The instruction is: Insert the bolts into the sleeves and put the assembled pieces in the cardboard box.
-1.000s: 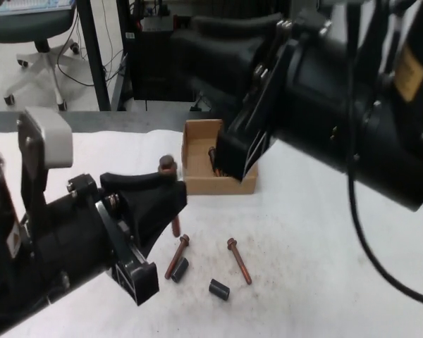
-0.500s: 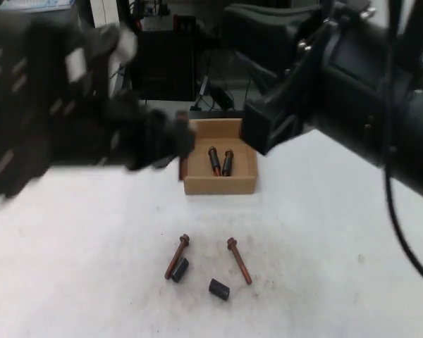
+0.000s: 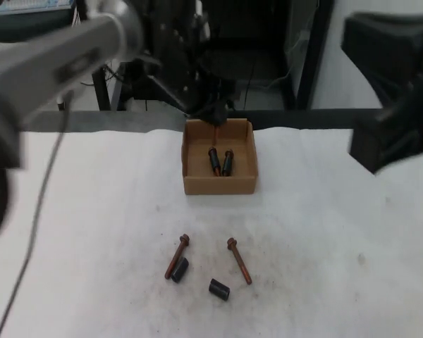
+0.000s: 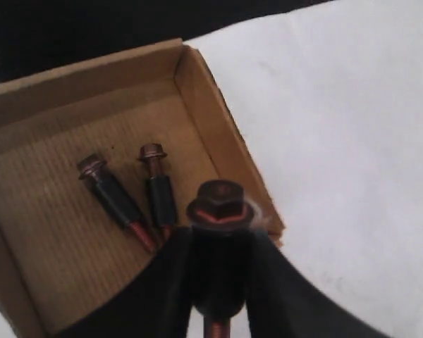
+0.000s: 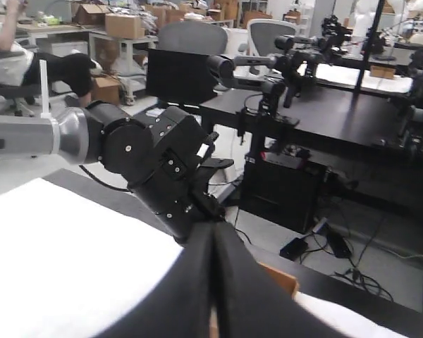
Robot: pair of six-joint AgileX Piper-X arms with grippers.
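Note:
The cardboard box point(image 3: 194, 184) sits at the middle back of the white bench with two assembled pieces point(image 3: 220, 161) lying in it. In the left wrist view they point(image 4: 130, 197) lie side by side on the box point(image 4: 218, 127) floor. My left gripper point(image 4: 222, 246) hangs above the box, shut on a copper bolt point(image 4: 220, 208) sleeved in black; in the high view it point(image 3: 213, 113) is over the box's far edge. Two loose bolts point(image 3: 176, 255) point(image 3: 240, 260) and two black sleeves point(image 3: 180, 270) point(image 3: 219, 289) lie near the front. My right gripper point(image 5: 213, 243) is shut with nothing in it, raised at the right point(image 3: 384, 137).
The white cloth ends at a dark back edge point(image 3: 324, 118) just behind the box. The left arm point(image 5: 148, 162) stretches across in front of the right wrist camera. Bare cloth lies on both sides of the loose parts.
The left arm swung up from the near left to above the box's far edge, carrying the sleeved bolt. The right arm drew back from over the box to the right side.

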